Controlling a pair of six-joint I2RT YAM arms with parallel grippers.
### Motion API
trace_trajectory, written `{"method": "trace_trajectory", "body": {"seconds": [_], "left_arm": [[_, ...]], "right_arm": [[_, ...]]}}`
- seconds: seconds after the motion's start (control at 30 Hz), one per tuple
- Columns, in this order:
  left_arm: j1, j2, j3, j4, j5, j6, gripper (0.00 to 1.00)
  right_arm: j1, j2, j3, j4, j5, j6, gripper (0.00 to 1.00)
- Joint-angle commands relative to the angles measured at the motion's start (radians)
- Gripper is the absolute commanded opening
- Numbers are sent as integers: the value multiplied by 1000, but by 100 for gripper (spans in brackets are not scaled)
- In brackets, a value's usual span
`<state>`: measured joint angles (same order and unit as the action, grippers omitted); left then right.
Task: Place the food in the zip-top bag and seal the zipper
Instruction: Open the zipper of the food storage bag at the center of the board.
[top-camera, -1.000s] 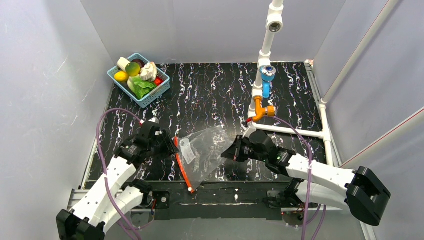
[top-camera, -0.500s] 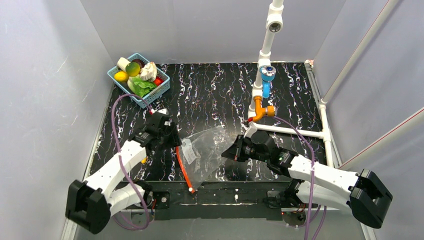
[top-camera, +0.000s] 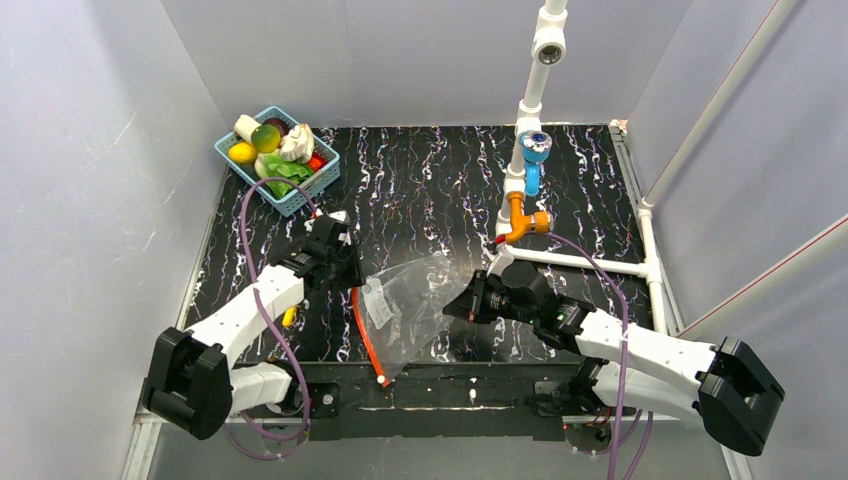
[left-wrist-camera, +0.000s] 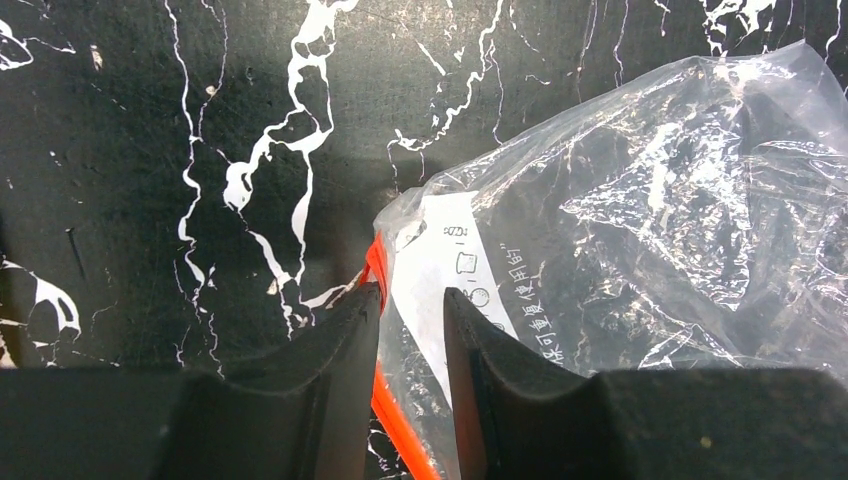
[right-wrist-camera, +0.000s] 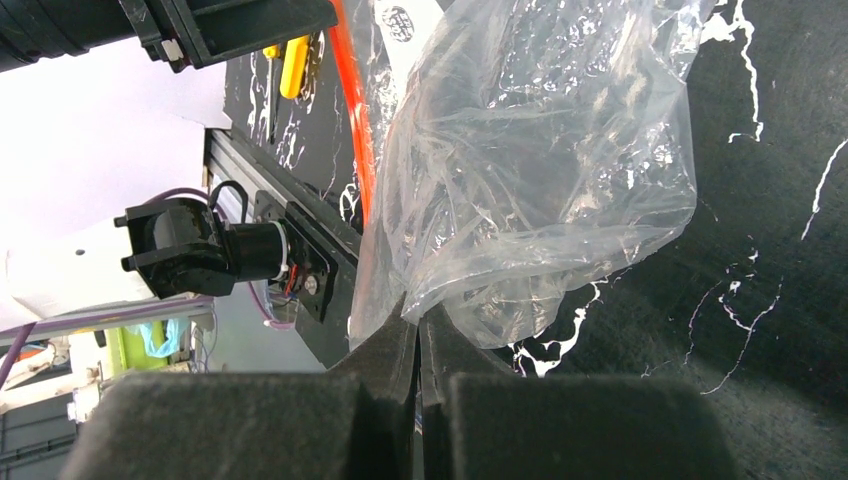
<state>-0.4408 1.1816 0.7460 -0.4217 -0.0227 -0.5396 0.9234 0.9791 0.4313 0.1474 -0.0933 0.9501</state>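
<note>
Your zip-top bag (top-camera: 415, 295) lies flat and crumpled on the black marbled table (top-camera: 430, 180), between the two arms, with its zipper (top-camera: 365, 335) running along the edge that faces your left arm, down toward the near edge of the table. Your left gripper (left-wrist-camera: 412, 300) sits at the far end of that red strip: its jaws stand narrow but not closed, with the bag's corner and white label (left-wrist-camera: 450, 260) showing in the gap, and one finger (left-wrist-camera: 340, 340) touches the strip. Your right gripper (right-wrist-camera: 418, 320) is at the opposite side of the bag, fingers pressed together on a fold of the clear film, so that side is pinched and lifted a little off the table. None of the food is in the bag: the lettuce (top-camera: 287, 178), the round fruit (top-camera: 266, 137) and the garlic-like piece (top-camera: 296, 146) all sit in the blue basket (top-camera: 300, 203) at the far left corner, well apart from the bag. A small yellow piece (top-camera: 288, 317) lies on the table just beside your left forearm.
</note>
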Motion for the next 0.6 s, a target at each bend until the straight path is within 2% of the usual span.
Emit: {"method": "trace_trajectory", "body": {"seconds": [0.0,0.57], "left_arm": [[-3,6,5,18,11,0,29],[-3,23,-102,64,-9,-16,31]], "right_arm": [[0,6,24,24,-8,-5,1],[-1,8,8,49,-25,-5,1]]}}
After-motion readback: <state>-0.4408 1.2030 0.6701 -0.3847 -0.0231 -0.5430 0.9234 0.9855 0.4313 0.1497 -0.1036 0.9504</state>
